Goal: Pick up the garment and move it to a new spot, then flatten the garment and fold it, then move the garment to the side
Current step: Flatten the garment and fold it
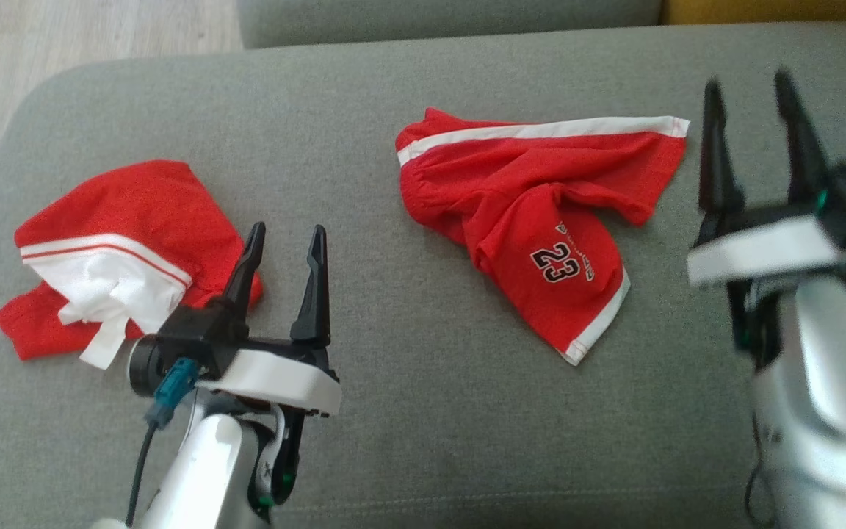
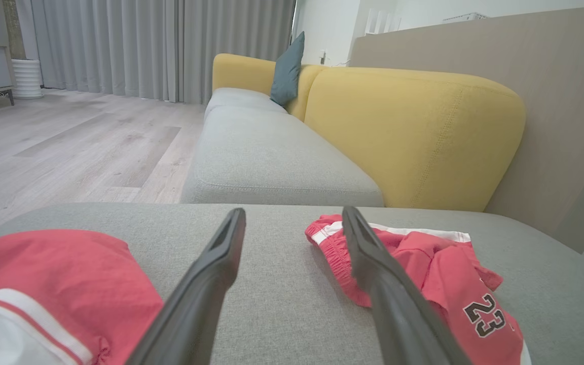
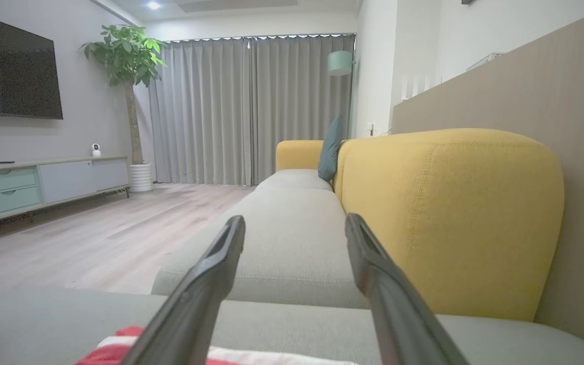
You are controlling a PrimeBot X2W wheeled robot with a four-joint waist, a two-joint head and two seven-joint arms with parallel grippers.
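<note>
Garment position relative to the two grippers. We see the red shorts marked 23 lying crumpled at centre right of the head view on the grey cushion. Their white-striped edge runs left to right along the upper side, and the numbered leg trails toward the lower right. The right gripper, jaws parted and empty, stands just beside the shorts' upper right corner. The left gripper, likewise spread and empty, sits at lower left, well apart from them and just beside a second red-and-white garment. We judge the right arm the nearer, its reach leftward along the long axis.
</note>
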